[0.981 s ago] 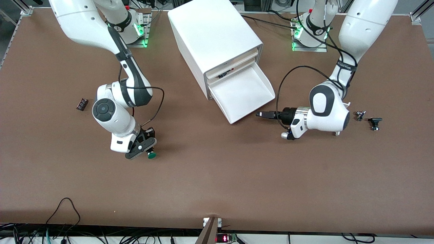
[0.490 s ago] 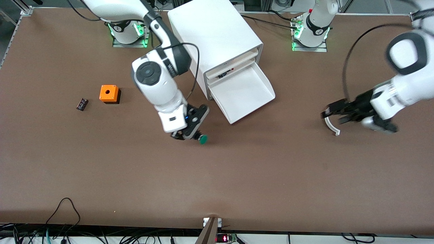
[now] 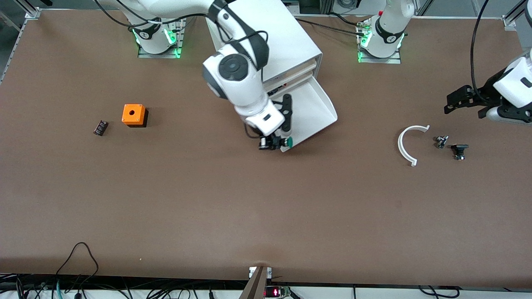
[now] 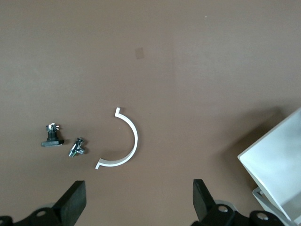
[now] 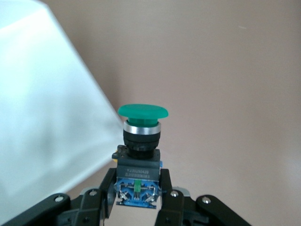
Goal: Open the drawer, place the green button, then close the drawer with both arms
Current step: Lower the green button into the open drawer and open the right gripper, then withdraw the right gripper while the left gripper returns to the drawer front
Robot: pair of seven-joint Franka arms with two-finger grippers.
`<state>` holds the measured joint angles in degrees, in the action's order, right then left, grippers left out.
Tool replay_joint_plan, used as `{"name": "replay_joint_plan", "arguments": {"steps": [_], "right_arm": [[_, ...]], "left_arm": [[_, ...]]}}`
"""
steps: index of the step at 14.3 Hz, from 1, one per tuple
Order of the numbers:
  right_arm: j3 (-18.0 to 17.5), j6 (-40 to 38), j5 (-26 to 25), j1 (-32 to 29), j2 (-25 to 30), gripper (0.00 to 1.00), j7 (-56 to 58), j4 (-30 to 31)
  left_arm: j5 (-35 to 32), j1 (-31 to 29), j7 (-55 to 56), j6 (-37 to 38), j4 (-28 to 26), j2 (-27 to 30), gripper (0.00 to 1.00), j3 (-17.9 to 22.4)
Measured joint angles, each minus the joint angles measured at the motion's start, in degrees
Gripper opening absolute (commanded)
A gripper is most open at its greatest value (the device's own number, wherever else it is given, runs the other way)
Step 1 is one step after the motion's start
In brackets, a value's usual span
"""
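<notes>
The lowest drawer point(image 3: 309, 110) of the white cabinet point(image 3: 266, 41) stands pulled out, and its tray is empty. My right gripper point(image 3: 272, 143) is shut on the button point(image 3: 288, 142) and holds it over the drawer's front corner nearest the camera. In the right wrist view the fingers point(image 5: 165, 186) clamp the blue rear block of the button point(image 5: 142, 112), green cap outward, beside the drawer's white wall point(image 5: 42, 117). My left gripper point(image 3: 453, 101) is open and empty, up over the left arm's end of the table. Its fingers point(image 4: 75, 202) spread wide in the left wrist view.
An orange cube point(image 3: 133, 114) and a small black part point(image 3: 100, 127) lie toward the right arm's end. A white curved piece point(image 3: 409, 143), a small metal part point(image 3: 441, 141) and a black part point(image 3: 459, 150) lie under the left gripper. They also show in the left wrist view: the curved piece point(image 4: 129, 141).
My right arm carried the button from over the table near its own end to the drawer's front corner. My left arm drew away from the drawer toward its end of the table.
</notes>
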<state>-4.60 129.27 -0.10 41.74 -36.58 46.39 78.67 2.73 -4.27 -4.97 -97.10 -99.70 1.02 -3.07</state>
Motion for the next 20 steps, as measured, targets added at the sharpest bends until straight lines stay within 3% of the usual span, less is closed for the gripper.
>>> {"name": "replay_joint_plan", "arguments": {"steps": [3,13,14,15,20], "right_arm": [[0.1,-4.1,-3.3,2.6,-0.7,0.31,4.1,-0.1],[0.2,-5.1,-4.3,8.2,-4.3,0.33,7.6,-1.1],[0.2,-5.1,-4.4,8.4,-4.9,0.5,7.6,-1.4],[0.3,-5.1,-4.4,8.6,-5.3,1.0,7.5,-1.7],[0.4,-5.1,-4.7,8.7,-5.8,1.0,-4.1,-3.4]], "left_arm": [[-0.2,0.3,5.4,0.0,0.0,-0.6,1.0,0.0],[-0.2,0.3,8.2,0.0,0.0,-0.8,1.0,0.1],[-0.2,0.3,8.2,0.0,0.0,-0.8,1.0,0.1],[-0.2,0.3,8.2,0.0,0.0,-0.8,1.0,0.1],[-0.2,0.2,8.3,0.1,0.0,-1.0,1.0,0.1]]}}
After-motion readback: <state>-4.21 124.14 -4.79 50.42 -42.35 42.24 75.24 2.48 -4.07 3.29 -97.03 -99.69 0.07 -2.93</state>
